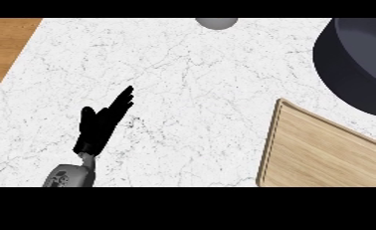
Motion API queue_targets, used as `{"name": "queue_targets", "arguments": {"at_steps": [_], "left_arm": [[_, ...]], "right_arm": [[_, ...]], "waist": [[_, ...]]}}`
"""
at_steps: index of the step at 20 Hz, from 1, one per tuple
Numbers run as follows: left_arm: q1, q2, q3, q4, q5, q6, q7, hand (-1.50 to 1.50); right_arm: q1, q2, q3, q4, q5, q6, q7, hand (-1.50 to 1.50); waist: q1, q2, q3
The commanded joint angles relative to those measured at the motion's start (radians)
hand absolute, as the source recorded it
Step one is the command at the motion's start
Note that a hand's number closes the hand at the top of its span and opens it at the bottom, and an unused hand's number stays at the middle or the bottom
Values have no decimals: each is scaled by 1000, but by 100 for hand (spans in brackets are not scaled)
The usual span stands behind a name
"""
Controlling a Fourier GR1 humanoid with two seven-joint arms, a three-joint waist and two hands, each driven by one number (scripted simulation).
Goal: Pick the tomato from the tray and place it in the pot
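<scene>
Pot (351, 59) far right, only its left part showing, the rest runs off the right edge. Tray (316, 149) near right, sliced by the right and lower edges, so only its left corner is visible. Grey round thing (216, 22) at the far edge, just its lower part showing, can't tell what it is. Left forearm (70, 174) cut off at the near edge.

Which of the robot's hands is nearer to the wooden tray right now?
Left, by default. The left hand rests open on the marble counter, well left of the wooden tray. The right hand is out of view, so its distance can't be judged.
</scene>
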Motion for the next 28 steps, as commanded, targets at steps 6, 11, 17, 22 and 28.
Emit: {"name": "queue_targets", "arguments": {"at_steps": [6, 11, 17, 22, 28], "left_arm": [[-74, -22, -3, 31, -4, 1, 38, 0], [-66, -26, -10, 55, -24, 4, -7, 0], [-63, -31, -20, 10, -24, 4, 28, 0], [6, 4, 9, 22, -5, -28, -46, 0], [-22, -14, 4, 37, -16, -8, -25, 0]], "right_arm": [[-150, 23, 241, 157, 321, -45, 148, 150], [-261, 100, 274, 301, 354, 131, 242, 150], [-311, 185, 267, 438, 357, 257, 380, -150], [-319, 207, 118, 404, 225, 73, 226, -150], [-355, 216, -92, 348, 39, -166, 121, -150]], "waist": [[24, 12, 0], [33, 17, 0], [32, 14, 2], [20, 12, 4], [8, 15, 6]]}}
